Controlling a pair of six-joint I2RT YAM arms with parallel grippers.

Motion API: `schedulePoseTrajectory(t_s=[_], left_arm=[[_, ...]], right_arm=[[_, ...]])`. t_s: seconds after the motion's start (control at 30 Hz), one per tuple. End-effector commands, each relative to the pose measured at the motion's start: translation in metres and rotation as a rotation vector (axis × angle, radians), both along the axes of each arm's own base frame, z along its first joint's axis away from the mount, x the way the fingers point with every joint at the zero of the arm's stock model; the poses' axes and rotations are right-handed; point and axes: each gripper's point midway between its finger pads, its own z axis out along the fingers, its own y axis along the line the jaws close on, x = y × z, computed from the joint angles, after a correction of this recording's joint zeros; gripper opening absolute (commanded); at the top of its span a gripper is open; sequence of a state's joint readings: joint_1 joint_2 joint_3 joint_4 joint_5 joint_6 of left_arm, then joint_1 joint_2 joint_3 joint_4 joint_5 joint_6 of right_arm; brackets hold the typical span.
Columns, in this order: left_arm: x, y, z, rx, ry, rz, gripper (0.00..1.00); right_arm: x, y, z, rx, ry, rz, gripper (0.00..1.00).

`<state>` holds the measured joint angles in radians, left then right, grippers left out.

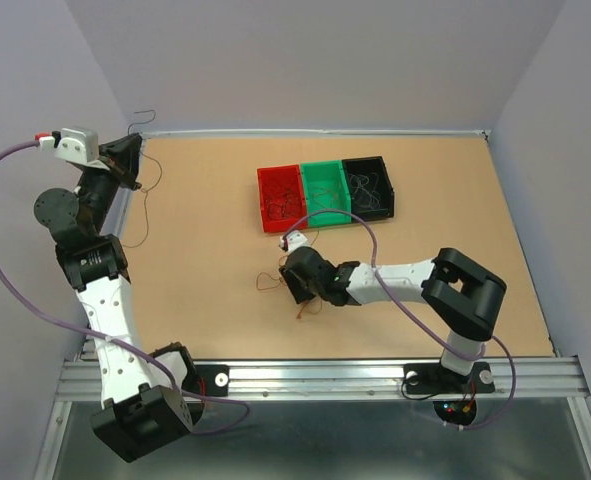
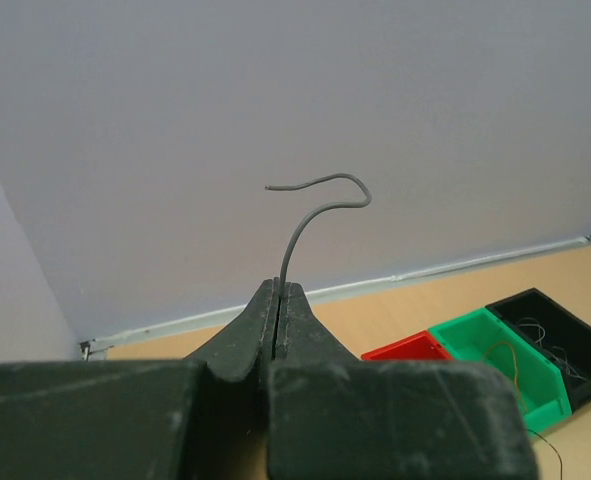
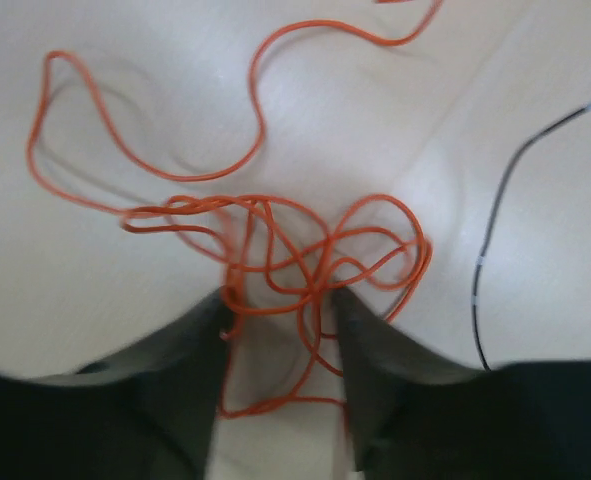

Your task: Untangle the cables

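Orange curly wire tangle (image 3: 310, 248) | right gripper (image 3: 282, 300) spread astride it | left gripper (image 2: 278, 287) pinching thin grey wire (image 2: 294, 238)

Robot lab test cell, not a home or a shop. Tells: two white-and-black arms, left arm (image 1: 110, 310) and right arm (image 1: 400, 280), bolted to an aluminium rail (image 1: 315, 376) along the bottom of the top view. Bare wooden tabletop (image 1: 455, 200) boxed in by plain pale walls (image 1: 315, 60) at left, back and right. White camera module (image 1: 75, 143) on the left wrist, upper left. Red bin (image 1: 283, 224), green bin (image 1: 328, 218) and black bin (image 1: 373, 212) in a row, upper centre. Thin curly cables (image 3: 310, 250) lie loose on the board, nothing domestic about any of it.
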<state>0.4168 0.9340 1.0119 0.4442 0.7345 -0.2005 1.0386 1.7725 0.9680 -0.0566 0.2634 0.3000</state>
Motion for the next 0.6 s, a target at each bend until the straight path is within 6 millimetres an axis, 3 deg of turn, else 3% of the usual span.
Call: schedulePoseTrajectory(t_s=[0.0, 0.03, 0.07, 0.1, 0.27, 0.3, 0.37, 0.43, 0.5, 0.53, 0.57], left_arm=[[-0.012, -0.015, 0.022, 0.052, -0.101, -0.042, 0.0], [-0.012, -0.015, 0.021, 0.051, -0.099, -0.043, 0.0], [-0.014, -0.017, 0.022, 0.05, -0.107, -0.042, 0.0], [-0.013, -0.019, 0.019, 0.049, -0.104, -0.044, 0.0], [-0.013, -0.028, 0.006, 0.044, -0.095, -0.067, 0.0], [-0.011, -0.031, -0.001, 0.041, -0.084, -0.077, 0.0], [-0.011, -0.033, -0.005, 0.039, -0.088, -0.079, 0.0], [-0.009, -0.037, -0.014, 0.025, -0.073, -0.094, 0.0], [-0.007, -0.04, -0.017, 0.021, -0.068, -0.104, 0.0], [-0.007, -0.042, -0.019, 0.019, -0.063, -0.113, 0.0], [-0.007, -0.043, -0.019, 0.019, -0.063, -0.115, 0.0]], right_arm=[[-0.004, -0.031, -0.015, -0.157, -0.04, -0.094, 0.39], [-0.007, -0.031, -0.014, -0.171, -0.053, -0.094, 0.28], [-0.005, -0.036, -0.008, -0.199, -0.085, -0.113, 0.06], [-0.01, -0.033, -0.004, -0.207, -0.104, -0.097, 0.01], [-0.025, -0.009, 0.047, -0.062, -0.124, -0.01, 0.01], [-0.026, -0.004, 0.08, 0.026, -0.147, -0.002, 0.01], [-0.032, 0.007, 0.116, 0.128, -0.154, 0.046, 0.01], [-0.031, 0.014, 0.176, 0.26, -0.21, 0.058, 0.01], [-0.031, 0.015, 0.208, 0.308, -0.239, 0.071, 0.0], [-0.024, 0.016, 0.239, 0.353, -0.276, 0.058, 0.01], [-0.019, 0.012, 0.247, 0.351, -0.281, 0.039, 0.0]])
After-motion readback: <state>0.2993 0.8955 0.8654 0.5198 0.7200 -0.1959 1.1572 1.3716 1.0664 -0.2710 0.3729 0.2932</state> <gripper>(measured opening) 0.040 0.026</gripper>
